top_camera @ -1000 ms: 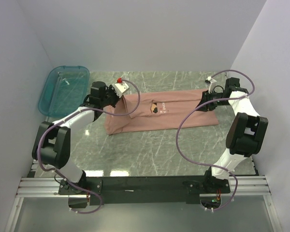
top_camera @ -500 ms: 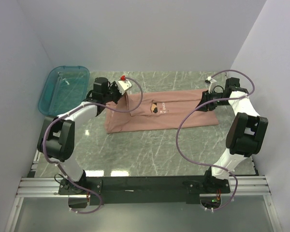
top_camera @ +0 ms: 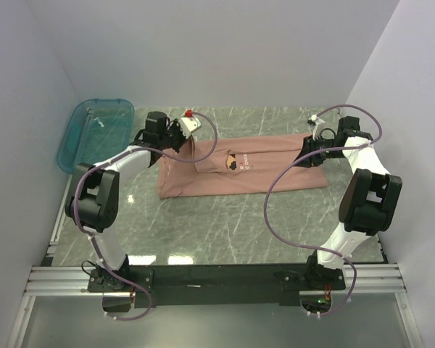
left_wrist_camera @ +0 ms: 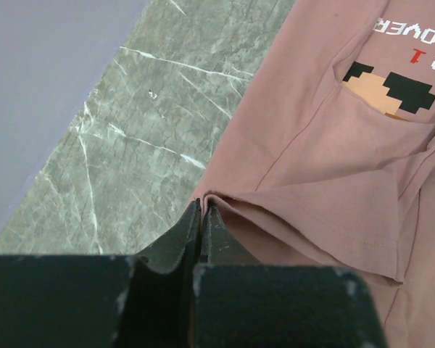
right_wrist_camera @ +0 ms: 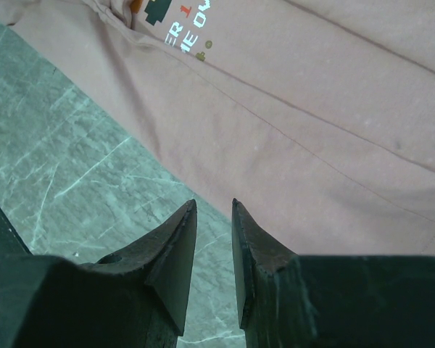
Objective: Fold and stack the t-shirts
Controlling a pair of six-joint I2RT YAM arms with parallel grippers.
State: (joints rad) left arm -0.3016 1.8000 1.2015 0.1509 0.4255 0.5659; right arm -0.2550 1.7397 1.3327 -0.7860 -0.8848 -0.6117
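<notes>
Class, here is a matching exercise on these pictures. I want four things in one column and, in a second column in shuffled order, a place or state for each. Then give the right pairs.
Things
1. left gripper
2. right gripper
3. pink t-shirt
4. teal tray

Places and states
A. at the far left corner of the table
B. jaws apart, nothing between them
C. pinched shut on a fold of cloth
D. laid out lengthwise between the two grippers

Pairs: 1-C, 2-B, 3-D, 4-A
</notes>
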